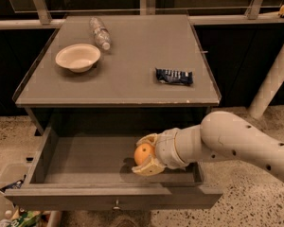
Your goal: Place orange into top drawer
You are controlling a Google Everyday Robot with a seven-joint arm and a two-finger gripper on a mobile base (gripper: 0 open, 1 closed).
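Over the drawer [85, 162], toward 3 o'clock: my gripper [141, 156] clamps the orange [143, 153], seemingly just above its floor. Lower fully, release gently to stop rolling.

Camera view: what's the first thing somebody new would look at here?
Probably the big pale robot arm reaching in from the right, with its claw closed around a bright orange inside the open top drawer, toward its right side. Next comes the tabletop above, with a white bowl and a plastic bottle at the back left and a dark blue snack packet on the right.
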